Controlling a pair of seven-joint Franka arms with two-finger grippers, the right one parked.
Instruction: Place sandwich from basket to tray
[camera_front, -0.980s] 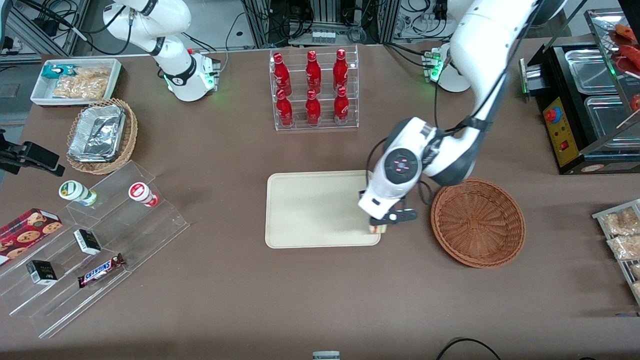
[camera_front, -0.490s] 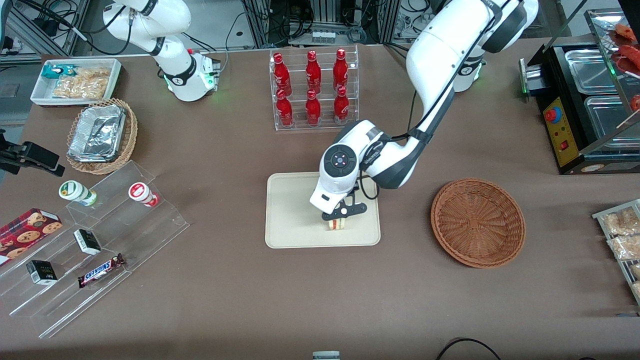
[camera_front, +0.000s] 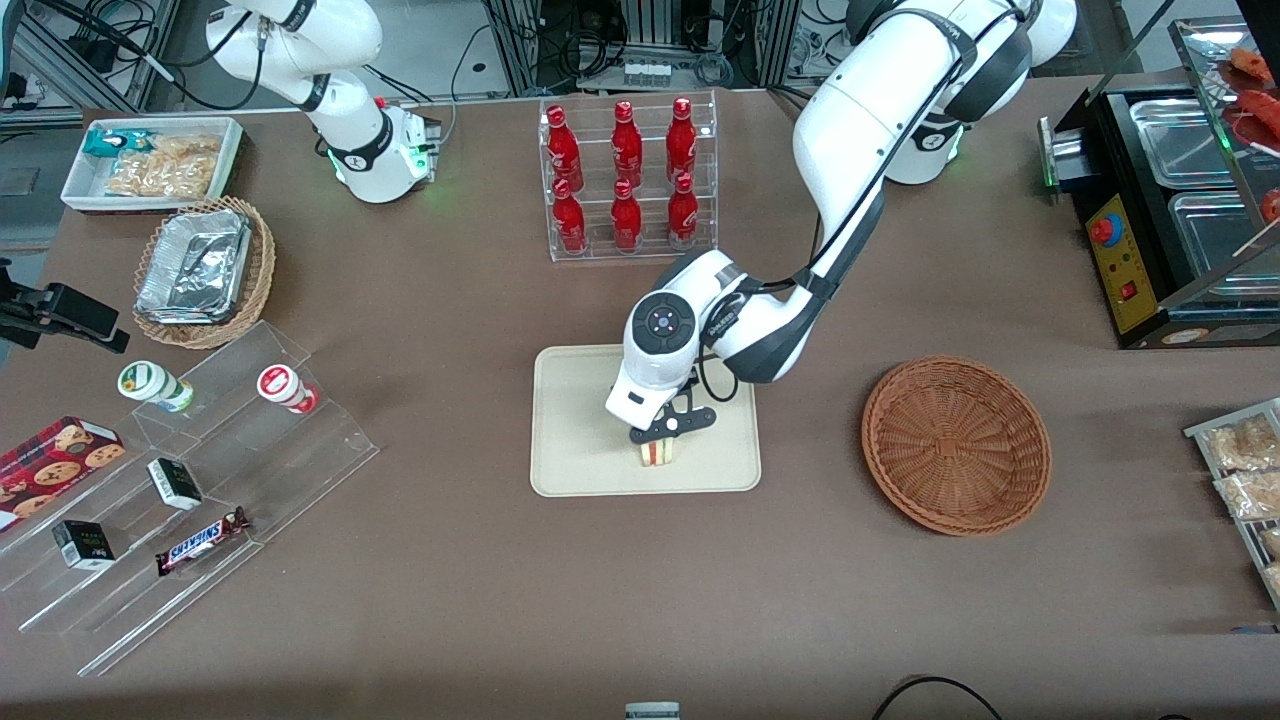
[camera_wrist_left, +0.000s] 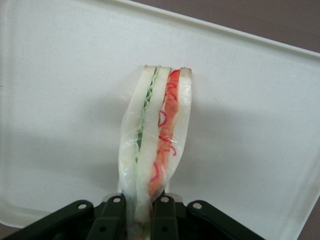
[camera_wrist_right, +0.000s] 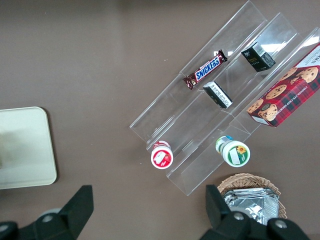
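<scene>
Moved further over tray (camera_front: 580, 420), gripper (camera_front: 667, 432) w/ sandwich (camera_wrist_left: 156, 145) pinched.

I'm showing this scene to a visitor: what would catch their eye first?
Probably the gripper, shut on a sandwich over the cream tray, near the tray's edge closest to the front camera. The round basket sits beside the tray, toward the working arm's end of the table.

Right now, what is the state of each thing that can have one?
sandwich: pinched between the fingers, over the tray, cut side showing.
gripper: shut on the sandwich, low over the tray.
tray: bare except where the sandwich hangs.
basket: empty, upright, beside the tray.
bottles: six, upright in their clear rack, capped.
</scene>
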